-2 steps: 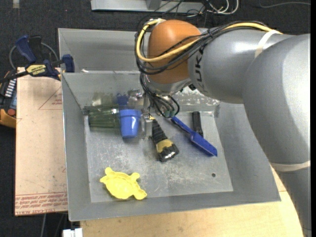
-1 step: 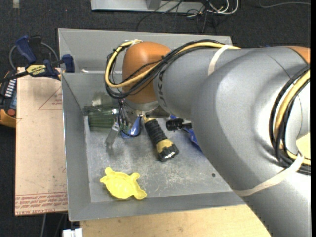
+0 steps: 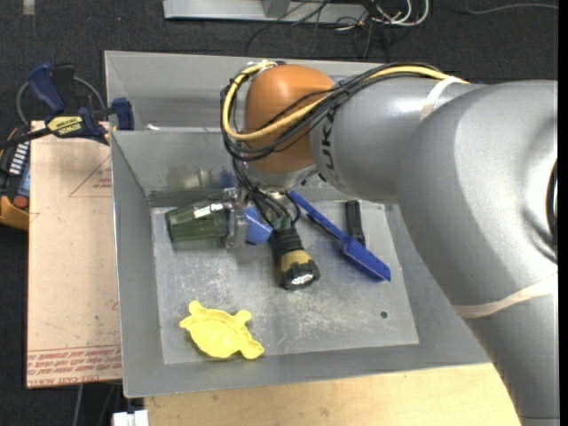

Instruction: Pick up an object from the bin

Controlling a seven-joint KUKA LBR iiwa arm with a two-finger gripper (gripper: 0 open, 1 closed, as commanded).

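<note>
My gripper [image 3: 236, 219] is low in the bin's back left part, under the arm's orange cover. Its tip sits right against the right end of a dark green see-through cup [image 3: 193, 225] that lies on its side. Whether the cup is in its grasp I cannot tell. A small blue piece [image 3: 258, 228] shows just to the right of the gripper. A black flashlight with a yellow ring [image 3: 293, 260] lies slanted below and to the right of it.
A long blue brush-like tool [image 3: 343, 239] lies diagonally at the middle right, with a black bar [image 3: 355, 223] beside it. A flat yellow toy [image 3: 222, 332] rests near the front left. The arm covers the bin's back right.
</note>
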